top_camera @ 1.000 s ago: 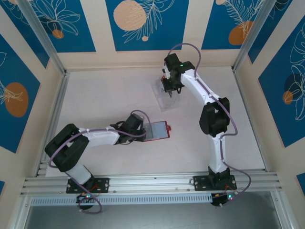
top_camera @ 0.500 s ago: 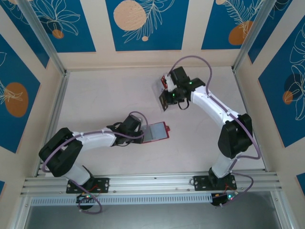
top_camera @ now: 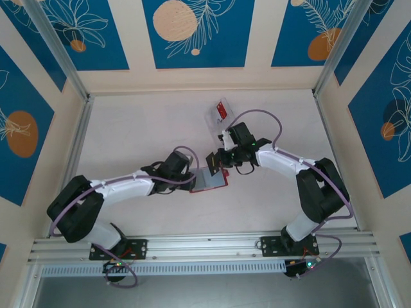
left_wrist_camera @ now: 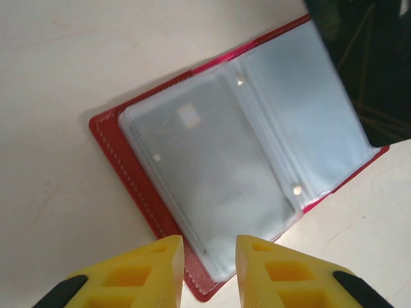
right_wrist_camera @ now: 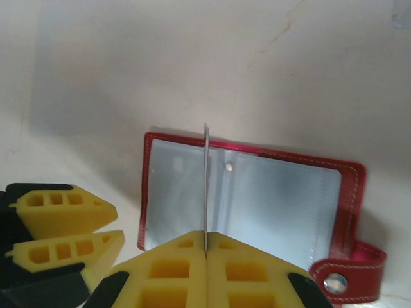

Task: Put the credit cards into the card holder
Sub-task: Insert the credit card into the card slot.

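Note:
The red card holder (top_camera: 210,179) lies open on the table, grey pockets up (left_wrist_camera: 225,160) (right_wrist_camera: 257,199), its snap tab (right_wrist_camera: 350,273) off to one side. My left gripper (top_camera: 191,179) (left_wrist_camera: 209,256) is open, its yellow fingertips astride the holder's near corner without pinching it. My right gripper (top_camera: 217,158) (right_wrist_camera: 206,247) is shut on a black credit card (top_camera: 211,162) (left_wrist_camera: 369,64), seen edge-on (right_wrist_camera: 206,179) and standing upright over the holder's fold. A red credit card (top_camera: 223,110) lies in the clear tray.
The clear plastic tray (top_camera: 216,120) sits behind the holder, towards the back wall. The left gripper's fingers (right_wrist_camera: 64,221) are close to the holder's left edge. Bare table lies to the left and right of the arms.
My right arm has swung from the tray down to the holder, carrying the black card. The left gripper's jaws have parted a little at the holder's corner.

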Controlling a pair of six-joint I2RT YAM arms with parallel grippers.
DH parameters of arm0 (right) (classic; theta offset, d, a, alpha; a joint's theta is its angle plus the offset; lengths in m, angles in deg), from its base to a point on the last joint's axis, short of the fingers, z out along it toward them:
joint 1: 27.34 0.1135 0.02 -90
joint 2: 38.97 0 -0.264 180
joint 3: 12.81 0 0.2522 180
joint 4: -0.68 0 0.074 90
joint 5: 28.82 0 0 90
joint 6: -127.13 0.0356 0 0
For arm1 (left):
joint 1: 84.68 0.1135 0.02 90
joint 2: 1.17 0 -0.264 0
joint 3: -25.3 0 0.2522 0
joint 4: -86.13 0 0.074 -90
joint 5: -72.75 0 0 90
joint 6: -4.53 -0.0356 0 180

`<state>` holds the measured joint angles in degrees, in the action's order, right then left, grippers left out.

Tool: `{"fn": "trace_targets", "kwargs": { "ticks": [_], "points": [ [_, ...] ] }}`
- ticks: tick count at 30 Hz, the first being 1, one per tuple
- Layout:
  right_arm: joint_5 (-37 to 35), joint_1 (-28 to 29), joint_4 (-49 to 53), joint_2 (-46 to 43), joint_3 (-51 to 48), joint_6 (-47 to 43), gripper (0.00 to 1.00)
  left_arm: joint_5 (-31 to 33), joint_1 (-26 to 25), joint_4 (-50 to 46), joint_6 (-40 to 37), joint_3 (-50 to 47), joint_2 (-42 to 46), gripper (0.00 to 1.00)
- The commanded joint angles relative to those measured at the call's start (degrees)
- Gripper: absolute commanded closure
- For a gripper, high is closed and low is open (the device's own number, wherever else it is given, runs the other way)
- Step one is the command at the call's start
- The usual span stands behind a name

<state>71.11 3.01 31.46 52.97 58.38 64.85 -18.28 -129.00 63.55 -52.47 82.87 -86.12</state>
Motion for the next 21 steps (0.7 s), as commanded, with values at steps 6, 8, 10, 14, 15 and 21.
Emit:
{"fn": "trace_targets", "kwargs": {
  "ticks": [6, 8, 10, 14, 15, 21],
  "points": [
    [3.42, -0.02, -5.50, 0.47, -0.50, 2.25, 1.00, 1.62, -0.66, -3.71, -2.49, 5.10, -5.56, 0.71],
    [3.34, -0.03, -5.43, 0.91, -0.28, 2.14, 1.00, 2.17, -0.70, -4.22, -2.46, 5.01, -6.60, 0.72],
    [3.51, -0.03, -5.37, 1.29, -0.06, 1.98, 1.00, 2.18, -0.81, -4.00, -2.25, 4.38, -7.40, 0.72],
    [3.74, -0.03, -5.41, 2.05, 0.23, 1.89, 1.00, 3.44, -1.20, -3.90, -1.81, 3.33, -8.38, 0.72],
    [3.81, -0.05, -5.48, 2.19, 0.29, 1.97, 1.00, 3.86, -1.20, -4.01, -1.73, 3.00, -8.38, 0.73],
    [4.55, 0.06, -7.29, 3.44, -0.18, 2.55, 1.00, 4.99, -1.27, -4.23, -1.29, 1.15, -7.66, 0.78]
  ]
}}
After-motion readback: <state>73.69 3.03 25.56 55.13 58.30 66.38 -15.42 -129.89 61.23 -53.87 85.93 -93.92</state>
